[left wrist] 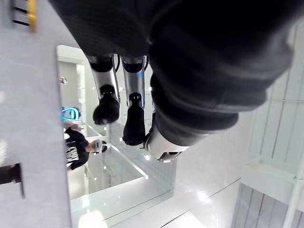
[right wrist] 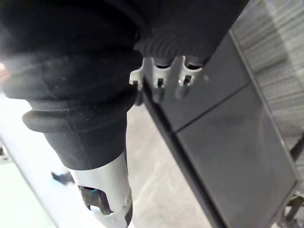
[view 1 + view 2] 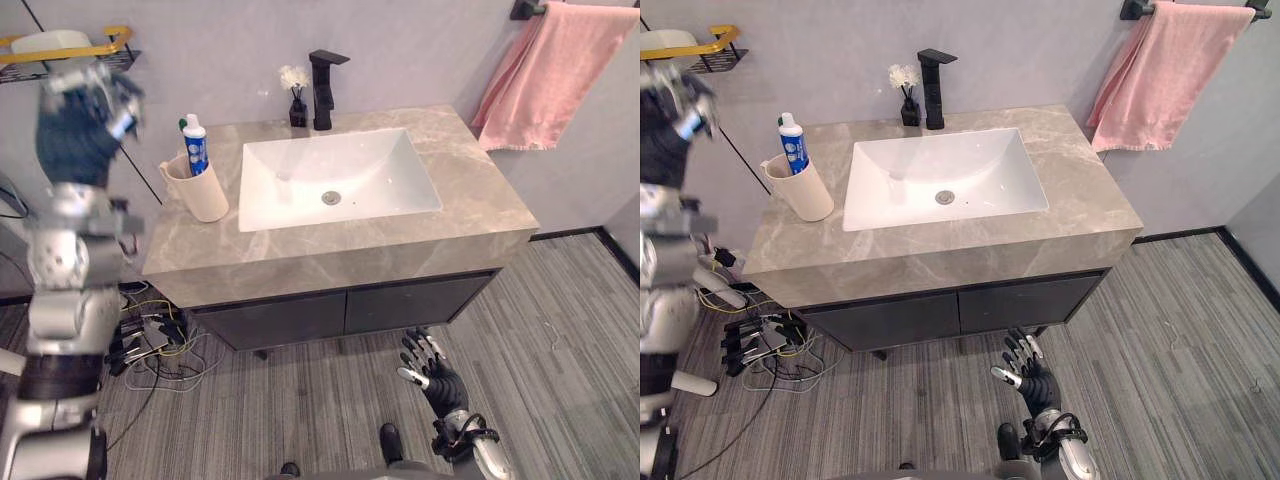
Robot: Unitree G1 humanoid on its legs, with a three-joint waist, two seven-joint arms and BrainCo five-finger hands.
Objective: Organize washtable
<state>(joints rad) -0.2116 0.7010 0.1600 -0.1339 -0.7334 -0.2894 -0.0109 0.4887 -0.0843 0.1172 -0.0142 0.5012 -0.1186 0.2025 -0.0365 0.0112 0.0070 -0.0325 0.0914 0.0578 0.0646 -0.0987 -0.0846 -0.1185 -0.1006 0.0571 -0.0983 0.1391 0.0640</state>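
Left hand [image 3: 80,125] raised, fingers curling, empty; cup [image 3: 205,190] at counter [image 3: 470,210] edge, well below-right. Right hand [image 3: 437,374] low, fingers spread, empty.

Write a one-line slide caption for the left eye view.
Left hand raised by the shelf, right hand low before the cabinet; cup with toothpaste left of the sink, towel at right.

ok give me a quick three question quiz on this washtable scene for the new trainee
1. True or false: the toothpaste tube lies flat.
2. What hangs from the wall bar? A pink towel; B blue shirt; C nothing.
3. Which hand is raised near the gold-railed shelf?
Key: 1 false, it stands in the cup; 2 A; 3 the left hand; the right hand hangs low.
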